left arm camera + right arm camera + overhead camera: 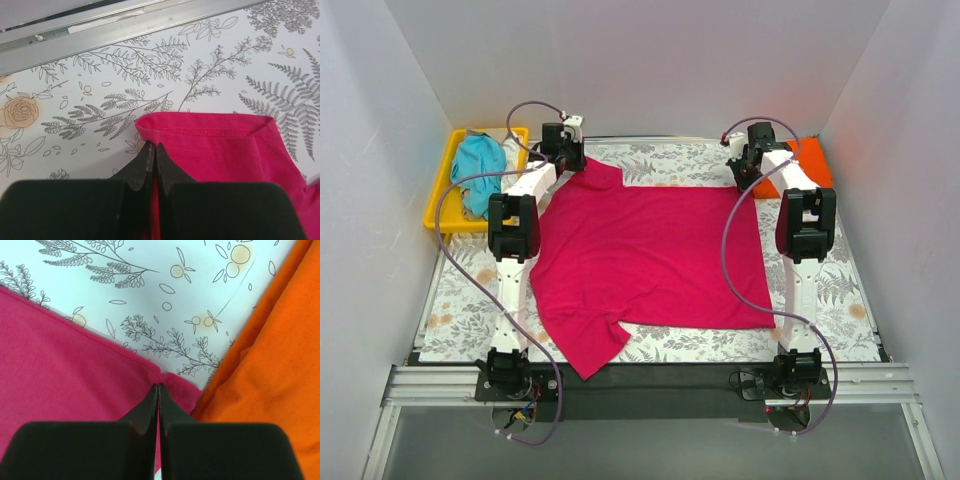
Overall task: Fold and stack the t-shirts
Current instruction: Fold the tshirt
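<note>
A magenta-pink t-shirt [650, 255] lies spread flat on the leaf-patterned table. My left gripper [572, 160] is at its far left sleeve and is shut on the sleeve's hemmed corner [210, 145]. My right gripper [745, 172] is at the far right corner and is shut on the pink cloth [75, 370] there. An orange t-shirt [807, 165] lies folded at the far right, right beside that corner; it fills the right of the right wrist view [270, 370]. A teal t-shirt [480, 170] lies in the yellow tray with a bit of white cloth [478, 131].
The yellow tray [448, 170] stands at the far left edge. A metal rail [125, 25] runs along the table's far edge. White walls enclose the table on three sides.
</note>
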Motion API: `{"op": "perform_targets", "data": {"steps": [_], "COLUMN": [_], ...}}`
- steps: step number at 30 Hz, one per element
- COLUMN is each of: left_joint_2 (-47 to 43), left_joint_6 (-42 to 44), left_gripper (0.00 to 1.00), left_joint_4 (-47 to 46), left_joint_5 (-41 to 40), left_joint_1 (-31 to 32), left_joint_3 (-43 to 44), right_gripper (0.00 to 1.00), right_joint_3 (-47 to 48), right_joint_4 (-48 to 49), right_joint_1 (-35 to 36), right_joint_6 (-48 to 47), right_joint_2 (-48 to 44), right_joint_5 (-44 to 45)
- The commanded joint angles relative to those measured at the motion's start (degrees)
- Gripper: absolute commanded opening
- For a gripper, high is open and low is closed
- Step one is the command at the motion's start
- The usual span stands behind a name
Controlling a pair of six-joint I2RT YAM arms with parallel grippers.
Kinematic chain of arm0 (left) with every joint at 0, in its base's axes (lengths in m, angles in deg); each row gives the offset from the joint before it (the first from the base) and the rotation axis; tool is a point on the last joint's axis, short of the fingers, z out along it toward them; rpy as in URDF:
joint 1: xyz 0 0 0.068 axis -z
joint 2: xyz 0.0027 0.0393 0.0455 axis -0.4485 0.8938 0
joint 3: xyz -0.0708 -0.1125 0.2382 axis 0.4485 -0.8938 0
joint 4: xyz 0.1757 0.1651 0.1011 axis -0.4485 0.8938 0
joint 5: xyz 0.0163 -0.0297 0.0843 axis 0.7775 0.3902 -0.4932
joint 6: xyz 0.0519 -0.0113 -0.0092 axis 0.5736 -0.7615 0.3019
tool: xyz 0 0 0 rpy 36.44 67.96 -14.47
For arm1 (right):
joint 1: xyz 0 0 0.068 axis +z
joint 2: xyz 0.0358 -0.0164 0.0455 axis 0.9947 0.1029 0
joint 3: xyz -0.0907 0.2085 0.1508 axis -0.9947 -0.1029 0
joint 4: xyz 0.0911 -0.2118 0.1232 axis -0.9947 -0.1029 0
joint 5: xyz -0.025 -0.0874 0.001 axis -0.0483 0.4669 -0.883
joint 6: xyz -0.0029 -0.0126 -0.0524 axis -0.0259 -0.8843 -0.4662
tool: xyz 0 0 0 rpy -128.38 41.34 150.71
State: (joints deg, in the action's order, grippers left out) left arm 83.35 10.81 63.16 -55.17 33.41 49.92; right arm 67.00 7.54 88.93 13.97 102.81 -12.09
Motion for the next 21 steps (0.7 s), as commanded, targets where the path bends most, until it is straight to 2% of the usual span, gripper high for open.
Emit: {"op": "perform_targets", "data": {"steps": [1, 10, 21], "left_joint_2": [-9.92, -23.70, -37.95], "left_joint_6": [-0.37, 3.40, 9.56], "left_gripper": [0.00, 0.00, 0.00], "left_joint_4": [-3.52, -7.04, -3.97], "left_joint_5": [5.15, 14.03, 22.30], "left_joint_1": [-2.10, -3.51, -5.62], "left_joint_3": [-3.31, -18.61, -37.76], "right_gripper": [0.01, 0.01, 0.01], "right_joint_3": [-1.47, -6.74, -16.67], "right_joint_4": [-0.79, -1.06, -1.41], "right_joint_1": [-0.18, -0.18, -0.18], "right_joint_6": [-0.69, -3.50, -8.07], "right_joint_2": [-5.54, -12.48, -19.43], "right_joint_5": [-1.64, -2.96, -3.14]}}
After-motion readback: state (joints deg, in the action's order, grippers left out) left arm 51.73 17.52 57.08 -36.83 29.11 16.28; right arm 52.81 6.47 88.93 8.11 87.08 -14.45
